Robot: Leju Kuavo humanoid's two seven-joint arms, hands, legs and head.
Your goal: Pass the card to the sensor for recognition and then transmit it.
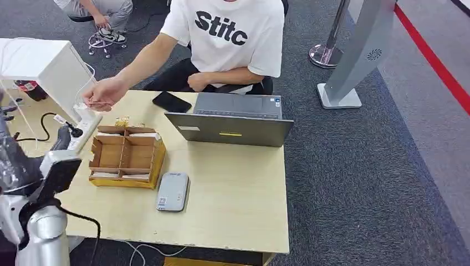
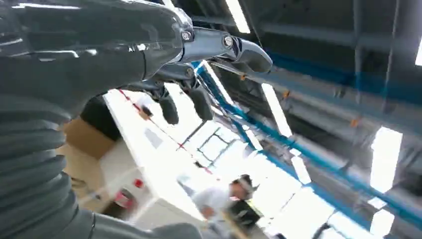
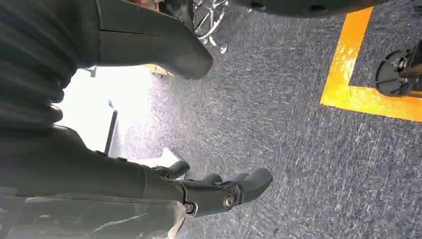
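I see the card (image 1: 97, 103) as a thin, pale sliver pinched in the person's hand (image 1: 104, 93), over the far left corner of the surface (image 1: 238, 194). It is so small and mostly covered by that hand that I cannot make out any print or colour on it. It sits just above the white power strip (image 1: 84, 122) and right beside the big white box (image 1: 47, 66) at the far left edge.

The sensor (image 1: 172, 192) is a flat grey pad with rounded corners and a small label at one end. It lies near the front edge of the surface, just beside the brown cardboard divider box (image 1: 127, 156), close to its right front corner.

My left hand (image 2: 199, 74) is raised and looks up at ceiling lights in its wrist view. Its fingers (image 2: 169, 107) are spread apart and hold nothing. In the head view I see part of the silver left arm (image 1: 39, 221) at the left edge, cut off by the picture.

My right hand (image 3: 209, 191) hangs over the grey carpet (image 3: 278, 124). Its fingers (image 3: 256, 179) are loosely curled with nothing in them, well apart from the thumb (image 3: 169, 47).

An open grey laptop (image 1: 233, 119) stands at the far edge with its lid toward me, so its screen is hidden. A black phone (image 1: 172, 102) lies next to it. The person's head is cut off by the top of the picture.
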